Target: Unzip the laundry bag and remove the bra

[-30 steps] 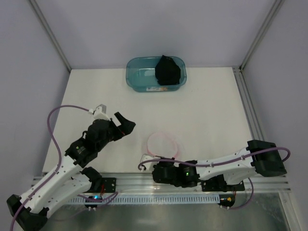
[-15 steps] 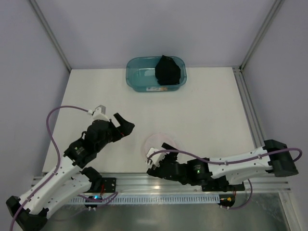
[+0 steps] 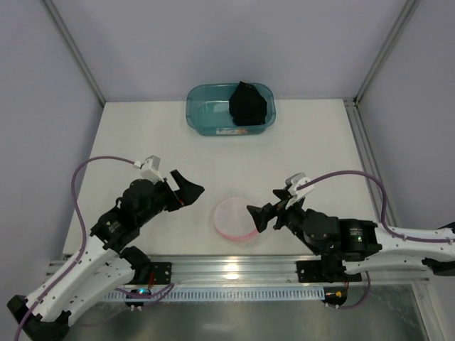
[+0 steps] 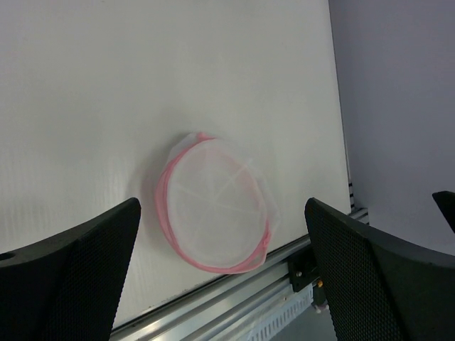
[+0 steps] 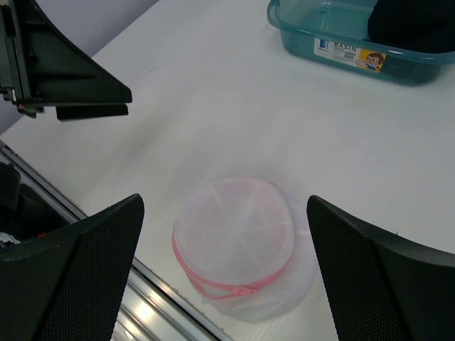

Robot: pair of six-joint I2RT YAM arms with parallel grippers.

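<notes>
Mesh laundry bag point(image 3: 237, 217), one; bra point(image 3: 247, 104), one; tub point(image 3: 206, 117), one.

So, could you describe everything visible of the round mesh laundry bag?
The laundry bag is a round drum of white translucent mesh with a pink rim and zip and spoke-like seams on top. It lies flat on the white table near the front edge, between the left gripper and right gripper, both open, neither touching.
</notes>
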